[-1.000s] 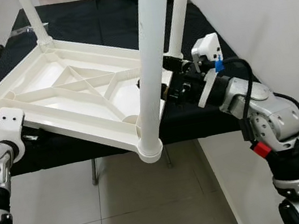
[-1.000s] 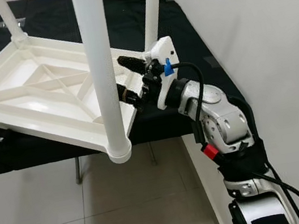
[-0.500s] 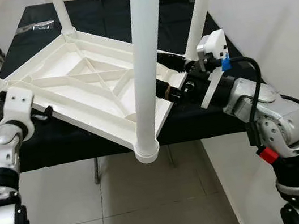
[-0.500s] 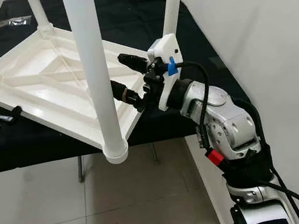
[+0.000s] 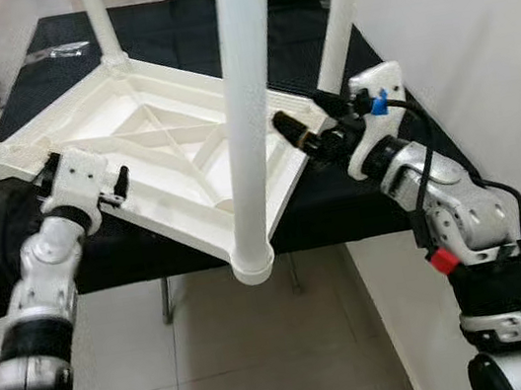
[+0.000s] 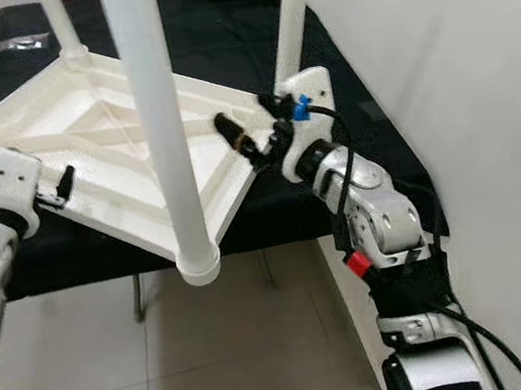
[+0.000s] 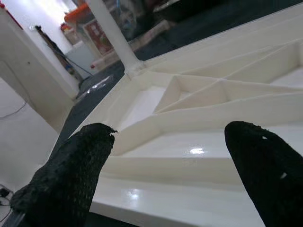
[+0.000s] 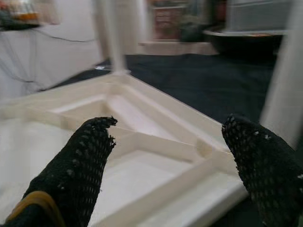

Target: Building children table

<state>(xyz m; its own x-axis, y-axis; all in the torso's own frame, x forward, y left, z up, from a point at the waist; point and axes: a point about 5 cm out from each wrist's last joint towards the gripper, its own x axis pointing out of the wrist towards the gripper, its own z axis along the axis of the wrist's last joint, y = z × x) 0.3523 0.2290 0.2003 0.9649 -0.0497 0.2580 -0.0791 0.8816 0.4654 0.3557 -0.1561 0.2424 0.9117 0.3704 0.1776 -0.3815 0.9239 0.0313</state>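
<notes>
Tabletop [image 5: 164,156] lies inverted on the black-draped bench [image 5: 163,31], ribbed underside up, all four white legs seated in their corner sockets; nearest leg [image 5: 244,108] overhangs the bench's front edge.

Change over the last second: left gripper [image 5: 117,187] has risen from below the near-left rim and now sits at that rim, fingers spread along it, nothing clamped. Right gripper [image 5: 306,119] has backed slightly off the right-hand edge; fingers apart, and in the right wrist view both fingertips [image 8: 90,146] stand clear above the ribs. Whether either pad actually touches plastic is hard to tell from the head views.

Whole scene has also shifted in frame, so the head has moved; the tabletop looks turned a little, though part of that may be camera motion.

Reading: assembly appears complete. Both grippers are at adjacent edges, likely staging a two-handed grasp to lift and flip the table upright.
</notes>
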